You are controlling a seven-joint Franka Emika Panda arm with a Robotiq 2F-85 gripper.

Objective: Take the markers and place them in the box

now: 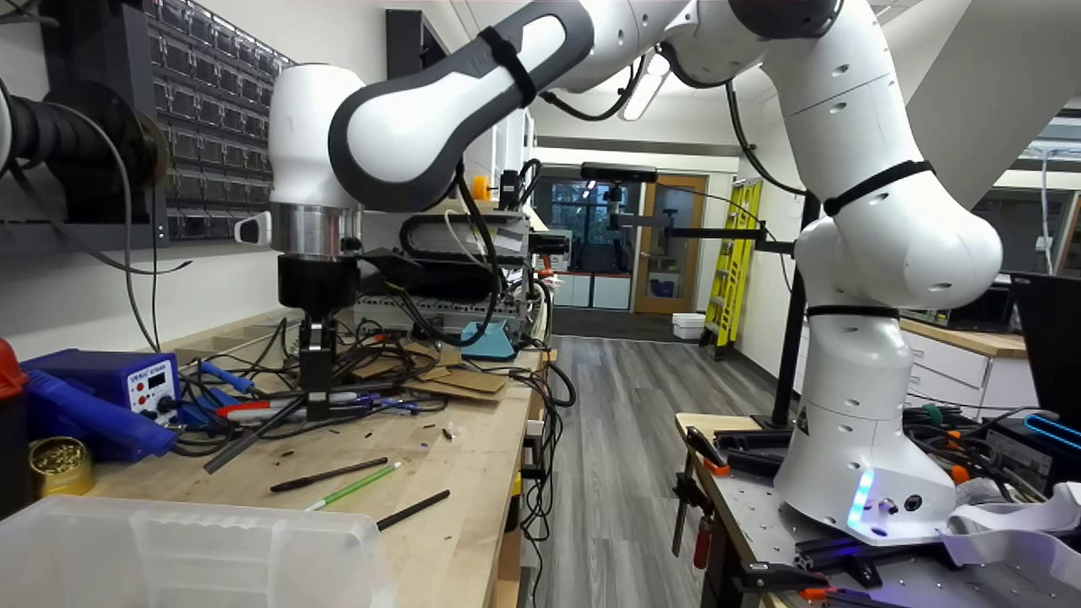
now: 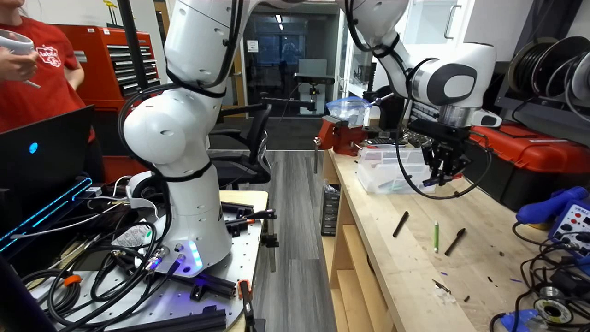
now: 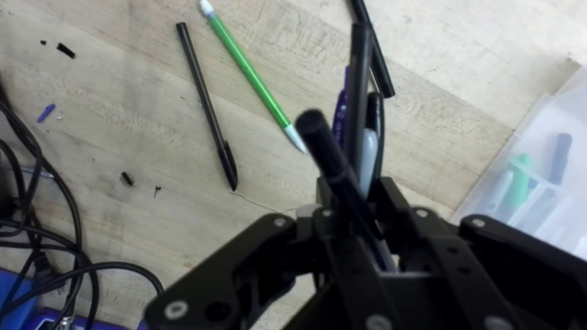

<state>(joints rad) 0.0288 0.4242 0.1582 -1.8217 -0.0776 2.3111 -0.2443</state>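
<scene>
My gripper is shut on a bunch of several markers, black, purple and pale grey, which stick out at different angles. A dark marker crosses in front of a long black one. In the exterior views the gripper is above the wooden bench. A black pen, a green pen and a black marker lie apart on the bench. The translucent box stands beside them; it is at the right in the wrist view. Several markers, one green, show inside it.
Loose cables and a blue soldering station are on the bench. A black and red toolbox stands behind the gripper in an exterior view. A red vise is near the box. Small scraps lie on the wood.
</scene>
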